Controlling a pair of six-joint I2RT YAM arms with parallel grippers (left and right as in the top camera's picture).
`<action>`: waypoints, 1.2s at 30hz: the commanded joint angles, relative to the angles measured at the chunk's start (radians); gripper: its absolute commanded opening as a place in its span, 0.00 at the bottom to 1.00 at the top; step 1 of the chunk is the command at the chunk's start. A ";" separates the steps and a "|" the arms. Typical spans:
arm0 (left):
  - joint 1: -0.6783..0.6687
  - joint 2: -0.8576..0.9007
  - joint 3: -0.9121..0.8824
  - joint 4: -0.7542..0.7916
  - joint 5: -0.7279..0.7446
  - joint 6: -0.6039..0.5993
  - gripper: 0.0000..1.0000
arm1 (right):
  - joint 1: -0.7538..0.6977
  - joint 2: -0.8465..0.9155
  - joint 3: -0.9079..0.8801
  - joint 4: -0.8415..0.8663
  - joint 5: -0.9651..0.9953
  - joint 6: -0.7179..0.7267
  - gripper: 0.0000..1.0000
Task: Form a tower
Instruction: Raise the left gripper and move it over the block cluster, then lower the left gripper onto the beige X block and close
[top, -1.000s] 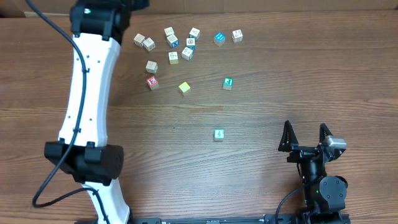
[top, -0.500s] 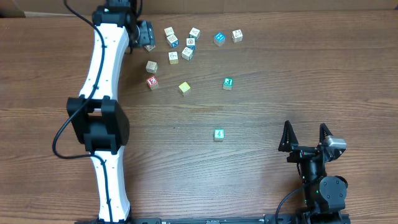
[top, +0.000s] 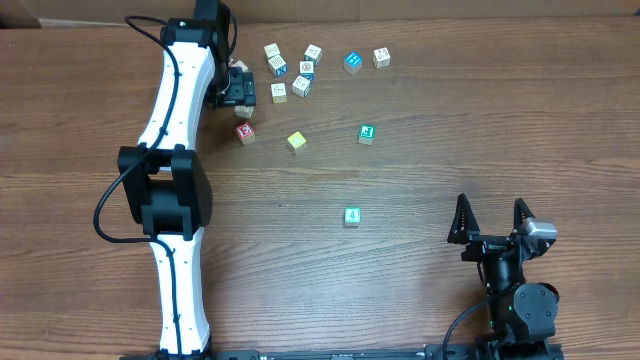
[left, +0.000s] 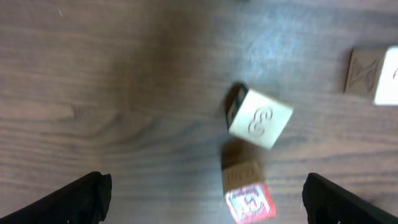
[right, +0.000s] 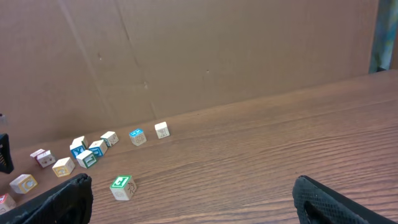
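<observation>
Nearest the base, the right gripper (top: 492, 218) is parked high over bare wood, its jaws spread wide with nothing between them. Its wrist view looks out across the table (top: 480, 120) to a cardboard wall at the far side.

No tower is up yet, and the pieces lie apart. The teal cube (top: 351, 216) sits alone at mid-table, left of the right gripper and well clear of it. Farther out, the green cube (top: 367, 134) stands by itself. The yellow cube (top: 296, 141) is off to its left and turned at an angle, and the two do not touch.

Further left on that line is the red cube (top: 245, 132). The left arm (top: 175, 150) reaches the whole way out here, with the left gripper (top: 238, 90) hanging just beyond the red cube. Its jaws are released: in the wrist view the fingers (left: 93, 196) stand far apart at the bottom corners, gripping nothing. Between them is a white cube (left: 260, 118), skewed and a little blurred, just beyond the red cube. Whether the two touch, I cannot tell.

Farthest out, loose cubes (top: 301, 86) are scattered near the table's far edge, with a blue cube (top: 352, 62) towards the right.
</observation>
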 joint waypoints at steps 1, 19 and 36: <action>-0.006 0.013 0.002 -0.027 0.053 0.011 0.98 | 0.005 -0.009 -0.010 0.004 0.000 -0.005 1.00; -0.058 0.013 0.002 -0.093 0.226 -0.099 0.70 | 0.005 -0.009 -0.010 0.004 0.000 -0.005 1.00; -0.243 0.013 0.002 -0.097 0.062 -0.350 0.81 | 0.005 -0.009 -0.010 0.004 0.000 -0.005 1.00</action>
